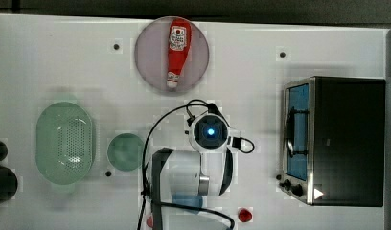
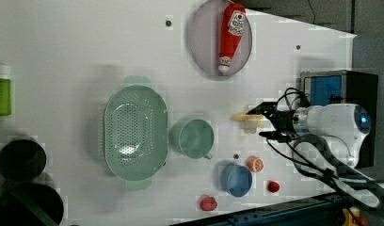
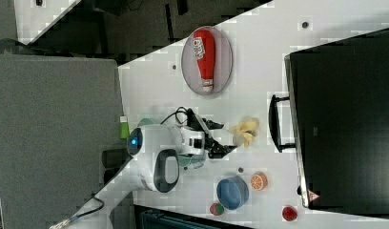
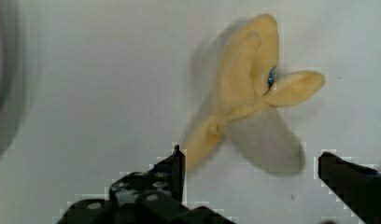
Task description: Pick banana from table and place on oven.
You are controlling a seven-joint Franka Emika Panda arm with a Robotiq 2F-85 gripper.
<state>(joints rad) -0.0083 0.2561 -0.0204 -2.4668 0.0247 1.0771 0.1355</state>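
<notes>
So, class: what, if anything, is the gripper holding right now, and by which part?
Nothing. The gripper is open above the banana, which lies on the table.

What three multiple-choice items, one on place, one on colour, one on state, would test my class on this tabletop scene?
1. Where is the ketchup bottle?
A. on the round plate
B. in the colander
C. on the oven

2. What colour is the colander?
A. red
B. pale green
C. black

3. How is the gripper?
A. shut on the banana
B. shut on nothing
C. open

Answers: 1 A, the bottle lies across the plate. 2 B, the perforated bowl is pale green. 3 C, the fingers stand apart with the banana lying on the table.
</notes>
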